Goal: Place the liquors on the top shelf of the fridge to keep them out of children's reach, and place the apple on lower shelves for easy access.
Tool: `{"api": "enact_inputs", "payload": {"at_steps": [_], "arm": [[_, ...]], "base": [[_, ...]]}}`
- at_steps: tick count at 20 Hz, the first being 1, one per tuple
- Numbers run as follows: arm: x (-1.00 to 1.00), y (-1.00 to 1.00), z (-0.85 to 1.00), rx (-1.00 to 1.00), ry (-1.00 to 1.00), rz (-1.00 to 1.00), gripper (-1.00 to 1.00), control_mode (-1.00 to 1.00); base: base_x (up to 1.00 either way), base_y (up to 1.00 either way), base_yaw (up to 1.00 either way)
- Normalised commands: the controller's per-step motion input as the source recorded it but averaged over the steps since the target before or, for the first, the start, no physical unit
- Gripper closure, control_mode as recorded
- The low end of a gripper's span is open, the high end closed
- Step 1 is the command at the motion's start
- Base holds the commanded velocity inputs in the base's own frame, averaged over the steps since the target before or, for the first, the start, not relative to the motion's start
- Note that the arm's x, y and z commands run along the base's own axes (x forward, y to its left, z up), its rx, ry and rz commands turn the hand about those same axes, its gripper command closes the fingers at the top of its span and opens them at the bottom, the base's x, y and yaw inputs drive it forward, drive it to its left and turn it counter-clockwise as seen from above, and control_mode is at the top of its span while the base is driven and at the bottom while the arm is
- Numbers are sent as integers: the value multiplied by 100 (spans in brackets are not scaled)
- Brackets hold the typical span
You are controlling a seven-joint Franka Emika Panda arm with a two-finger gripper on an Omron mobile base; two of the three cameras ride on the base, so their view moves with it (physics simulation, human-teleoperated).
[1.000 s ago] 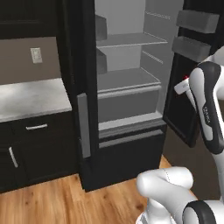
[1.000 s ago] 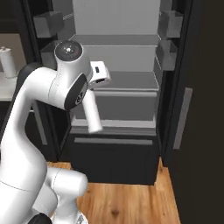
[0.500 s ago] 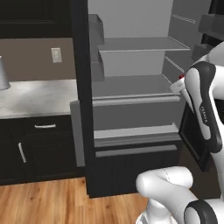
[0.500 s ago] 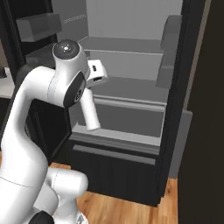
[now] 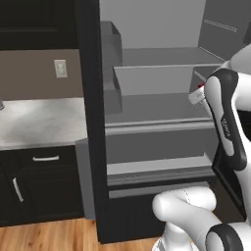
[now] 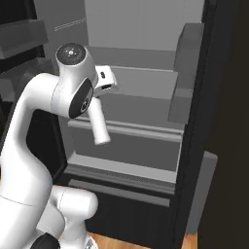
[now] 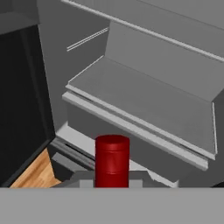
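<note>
The big black fridge [image 5: 93, 147] stands open, with grey shelves [image 7: 144, 100] inside. The gripper [image 7: 112, 183] is squeezed shut on the red bottle, and its red cap [image 7: 112, 159] sits in front of a shelf

Hand view: bottle [image 7: 112, 160] shows red cap only, body cut off by bottom edge; finger tips hidden. Left base view: arm covers most of bottle, just a red bit at fridge [image 5: 147, 98] opening's right edge.
</note>
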Motion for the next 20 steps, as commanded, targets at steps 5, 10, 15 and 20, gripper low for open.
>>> {"api": "enact_inputs", "payload": {"at_steps": [5, 10, 15, 20], "arm": [[0, 0, 0, 0, 0, 0, 100, 100], [0, 0, 0, 0, 0, 0, 100, 100], [15, 0, -1, 1, -12, 0, 100, -100], [0, 0, 37, 10, -43, 0, 100, -100]], "base": [[70, -7, 0], [61, -2, 0], [0, 0, 0], [0, 0, 0]]}}
